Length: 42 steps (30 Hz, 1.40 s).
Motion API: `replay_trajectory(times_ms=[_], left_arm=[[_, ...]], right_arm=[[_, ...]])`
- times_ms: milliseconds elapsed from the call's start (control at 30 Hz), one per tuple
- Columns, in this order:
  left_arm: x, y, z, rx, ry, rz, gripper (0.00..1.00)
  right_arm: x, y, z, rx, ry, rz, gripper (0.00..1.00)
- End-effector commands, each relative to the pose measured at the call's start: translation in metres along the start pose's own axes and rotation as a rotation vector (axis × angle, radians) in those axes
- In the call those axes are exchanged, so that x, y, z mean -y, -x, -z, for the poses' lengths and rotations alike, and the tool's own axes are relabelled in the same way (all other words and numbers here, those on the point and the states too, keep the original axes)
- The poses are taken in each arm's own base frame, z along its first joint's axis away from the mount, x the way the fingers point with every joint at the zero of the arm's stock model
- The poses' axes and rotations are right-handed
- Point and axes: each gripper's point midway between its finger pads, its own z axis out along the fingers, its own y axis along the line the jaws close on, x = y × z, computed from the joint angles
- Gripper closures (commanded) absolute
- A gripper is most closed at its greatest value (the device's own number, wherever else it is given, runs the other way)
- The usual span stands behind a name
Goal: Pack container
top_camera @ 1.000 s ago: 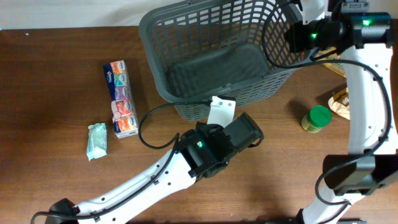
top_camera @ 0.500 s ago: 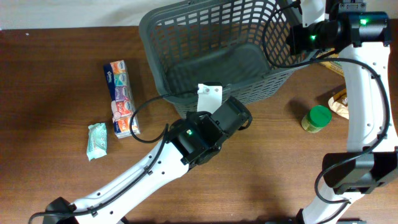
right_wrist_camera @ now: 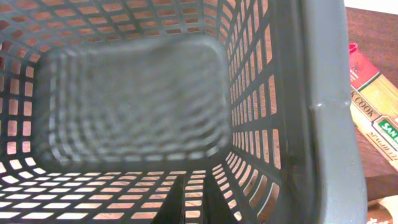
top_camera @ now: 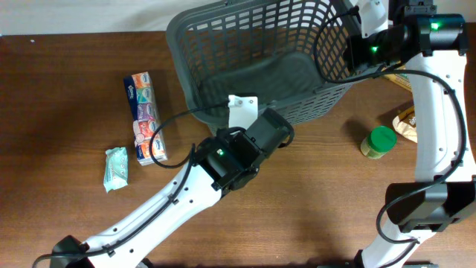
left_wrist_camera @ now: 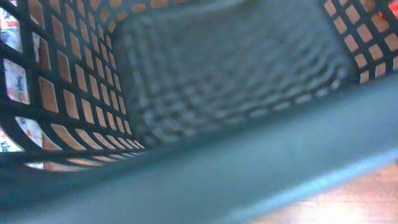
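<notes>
The container (top_camera: 186,82), a big dark grey lattice basket, sits tilted at the table's back. My left gripper (top_camera: 249,119) reaches its front wall and is shut. The left wrist view shows only the blurred rim (left_wrist_camera: 205,168) and the bare inside; its fingers are hidden. My right gripper (top_camera: 355,46) is at the basket's right rim. In the right wrist view its dark fingers (right_wrist_camera: 176,202) stand close together with a strip of the container's lattice wall (right_wrist_camera: 198,199) between them, above the bare base.
A colourful tissue pack (top_camera: 143,117) and a teal packet (top_camera: 116,168) lie left of the basket. A green-lidded jar (top_camera: 379,141) and a brown snack bag (top_camera: 407,123) sit at the right. A printed box (right_wrist_camera: 373,102) lies just outside the basket's right rim (right_wrist_camera: 323,93).
My left gripper has moved a little to the left and toward the basket's front wall. The right arm has barely moved.
</notes>
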Motion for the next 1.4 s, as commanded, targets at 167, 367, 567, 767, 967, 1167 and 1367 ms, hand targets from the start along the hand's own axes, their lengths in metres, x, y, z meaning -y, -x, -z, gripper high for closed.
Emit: replay_trajectory(times_ms=[167, 367, 567, 767, 967, 1167, 1367], left_arm=[[-0.008, 0.015, -0.006, 0.031, 0.02, 0.054, 0.98], [-0.021, 0.022, -0.011, 0.035, 0.046, 0.082, 0.98], [-0.032, 0.028, -0.015, 0.037, 0.07, 0.107, 0.98], [-0.041, 0.032, -0.018, 0.039, 0.087, 0.124, 0.98], [-0.044, 0.034, -0.018, 0.052, 0.105, 0.098, 0.98], [-0.05, 0.037, -0.019, 0.059, 0.123, 0.097, 0.98], [-0.065, 0.043, -0.023, 0.061, 0.152, 0.125, 0.98]], right_arm=[[0.0, -0.003, 0.002, -0.014, -0.005, -0.005, 0.96], [-0.002, -0.007, 0.002, -0.032, -0.001, -0.009, 0.96], [-0.003, -0.01, 0.002, -0.042, 0.001, -0.011, 0.96], [-0.003, -0.011, 0.002, -0.047, 0.002, -0.012, 0.96], [-0.003, -0.014, 0.002, -0.058, 0.004, -0.018, 0.96], [-0.004, -0.017, 0.002, -0.073, 0.006, -0.021, 0.96], [-0.005, -0.021, 0.002, -0.089, 0.01, -0.026, 0.96]])
